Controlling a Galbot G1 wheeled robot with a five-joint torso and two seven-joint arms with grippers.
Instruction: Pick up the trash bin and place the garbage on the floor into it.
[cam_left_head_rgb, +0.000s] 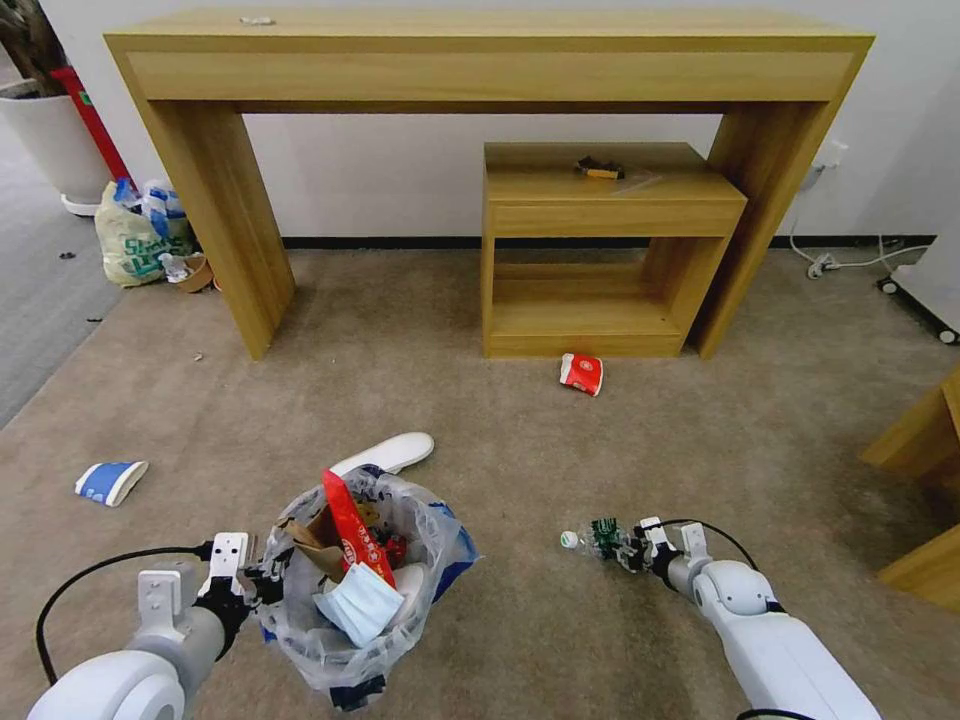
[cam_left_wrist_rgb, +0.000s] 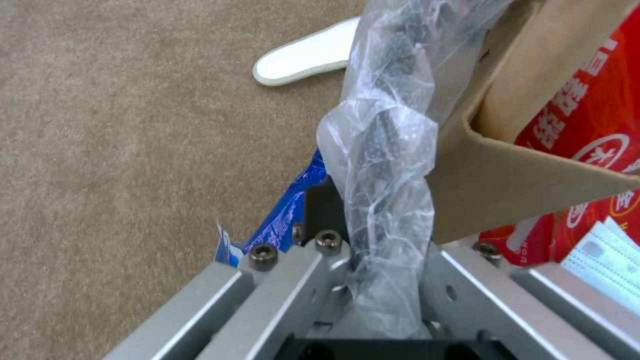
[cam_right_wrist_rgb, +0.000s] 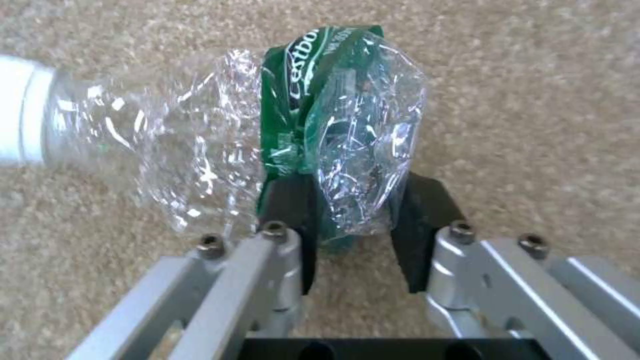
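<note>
The left tool (cam_left_head_rgb: 262, 585) is clamped on the rim and liner of the bin (cam_left_head_rgb: 352, 590), which hangs at seven o'clock in the head view, already stuffed with cardboard (cam_left_wrist_rgb: 507, 165), a red wrapper (cam_left_head_rgb: 352, 528) and a mask. Gripping the rim leaves the mouth open for drops. At five o'clock the right tool (cam_right_wrist_rgb: 353, 220) pinches a crushed bottle (cam_right_wrist_rgb: 313, 135) by its base, just above the floor (cam_left_head_rgb: 520, 440). An insole (cam_left_head_rgb: 385, 453), a blue cup (cam_left_head_rgb: 110, 481) at nine and a red packet (cam_left_head_rgb: 581, 373) lie on the carpet.
</note>
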